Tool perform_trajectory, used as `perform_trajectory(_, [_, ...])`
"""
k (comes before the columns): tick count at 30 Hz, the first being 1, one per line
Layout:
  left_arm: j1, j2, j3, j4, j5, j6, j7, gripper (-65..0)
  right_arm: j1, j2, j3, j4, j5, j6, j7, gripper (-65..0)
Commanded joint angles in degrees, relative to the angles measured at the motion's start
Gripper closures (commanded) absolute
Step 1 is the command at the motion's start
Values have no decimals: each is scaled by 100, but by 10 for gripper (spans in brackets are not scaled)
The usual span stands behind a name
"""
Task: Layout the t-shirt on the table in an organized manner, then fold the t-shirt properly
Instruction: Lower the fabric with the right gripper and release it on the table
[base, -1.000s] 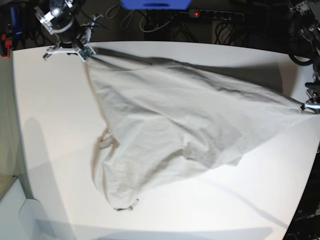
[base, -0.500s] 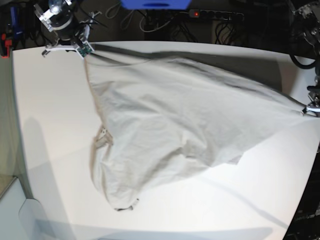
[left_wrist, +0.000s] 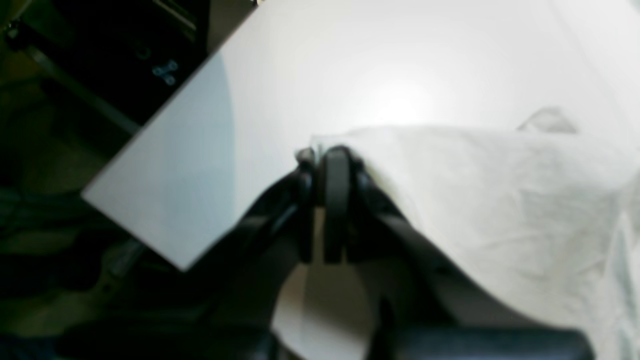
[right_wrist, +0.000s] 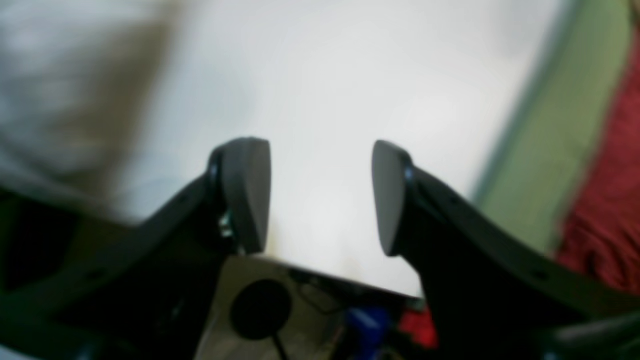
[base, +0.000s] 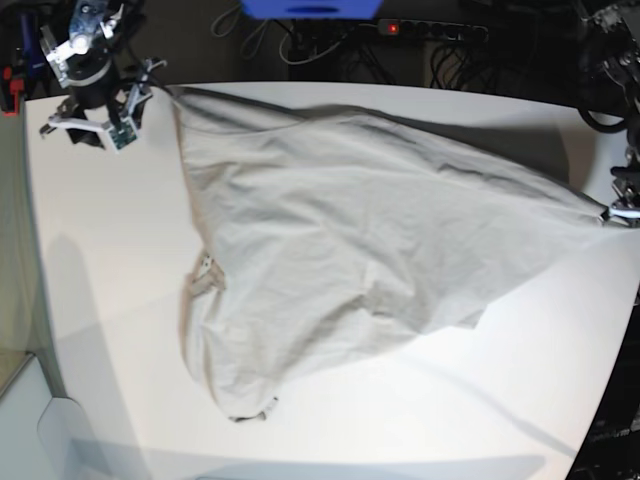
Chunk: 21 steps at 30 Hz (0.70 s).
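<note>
The light grey-beige t-shirt (base: 350, 240) lies spread and wrinkled across the white table (base: 110, 260), stretched from the far left corner to the right edge. My left gripper (base: 612, 213) at the right edge is shut on a corner of the t-shirt (left_wrist: 500, 200); in the left wrist view its fingers (left_wrist: 336, 200) pinch the cloth's edge. My right gripper (base: 95, 125) hovers at the far left, apart from the shirt. In the right wrist view its fingertips (right_wrist: 247, 192) stand open with only bare table between them. The shirt's neck end (base: 250, 410) points toward the front.
A power strip (base: 430, 30) and cables lie behind the table's far edge. A blue object (base: 310, 8) sits at the top. A red item (right_wrist: 610, 200) and a green surface (right_wrist: 545, 135) lie beyond the table's left edge.
My right gripper has opened, let go of the shirt's far left corner and moved left away from it. The released corner has settled on the table. The left gripper keeps its hold.
</note>
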Motion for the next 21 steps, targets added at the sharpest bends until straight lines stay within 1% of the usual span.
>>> perform_trajectory(1, [-31, 10, -56, 113, 4, 27, -86, -5, 157, 12, 116, 84, 41, -49, 118, -344])
perform_trajectory(4, [-4, 177, -56, 78, 40, 27, -68, -5, 641, 3, 222, 84, 41, -49, 91, -347])
perform_trajectory(6, [128, 203, -30, 69, 40, 27, -68, -5, 913, -58, 178, 84, 41, -49, -102, -347])
perform_trajectory(11, [216, 362, -12, 69, 40, 27, -59, -13, 1573, -269, -218, 84, 41, -49, -647, -347])
perform_trajectory(12, [216, 388, -38, 60, 40, 27, 2, -26, 1660, -304, -332, 84, 41, -49, -761, -347])
perform_trajectory(13, [233, 397, -56, 60, 40, 27, 134, -49, 1731, -304, -464, 84, 41, -49, -876, -347])
perform_trajectory(17, [207, 397, -30, 60, 40, 27, 679, -185, 1907, -304, -991, 84, 32, -49, -1192, -346])
perform_trajectory(21, [224, 414, -56, 69, -4, 27, 855, -299, 1986, -304, -1396, 84, 32, -49, -1254, -345])
